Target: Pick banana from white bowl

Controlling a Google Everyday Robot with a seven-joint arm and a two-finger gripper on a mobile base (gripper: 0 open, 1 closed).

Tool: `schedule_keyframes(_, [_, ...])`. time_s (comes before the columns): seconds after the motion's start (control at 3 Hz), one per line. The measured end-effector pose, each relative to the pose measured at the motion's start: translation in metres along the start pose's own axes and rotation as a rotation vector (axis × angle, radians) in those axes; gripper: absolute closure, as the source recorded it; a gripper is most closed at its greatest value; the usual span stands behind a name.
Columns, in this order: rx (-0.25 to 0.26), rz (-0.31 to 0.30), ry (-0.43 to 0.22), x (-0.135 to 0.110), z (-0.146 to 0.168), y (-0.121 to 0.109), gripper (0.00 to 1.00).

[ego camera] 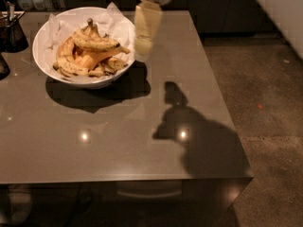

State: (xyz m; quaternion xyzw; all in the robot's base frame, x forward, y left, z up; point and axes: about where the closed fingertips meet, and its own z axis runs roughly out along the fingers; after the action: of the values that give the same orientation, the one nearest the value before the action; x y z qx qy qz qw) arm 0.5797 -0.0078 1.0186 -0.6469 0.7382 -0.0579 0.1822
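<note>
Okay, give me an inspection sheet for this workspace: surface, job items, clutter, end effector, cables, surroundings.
Surface: glossy grey table, with light glints and the arm's shadow on it.
Job's things: banana lies on top of the pile in the white bowl, at the table's far left.
Clutter: browner banana pieces and an orange chunk share the bowl; dark container with utensils at the far left corner.
Grippers: end effector hangs just right of the bowl's rim, apart from the banana.
Cables: nothing seen.
Surroundings: speckled floor to the right; dark cabinets behind.
</note>
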Motion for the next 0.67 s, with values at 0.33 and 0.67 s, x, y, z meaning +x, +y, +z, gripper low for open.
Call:
schedule_keyframes(0.33, [-0.002,-0.036,-0.02,-0.051,0.005,-0.015,0.0])
schedule_keyframes(0.67, [0.023,-0.046,-0.056,-0.066,0.002,-0.02,0.0])
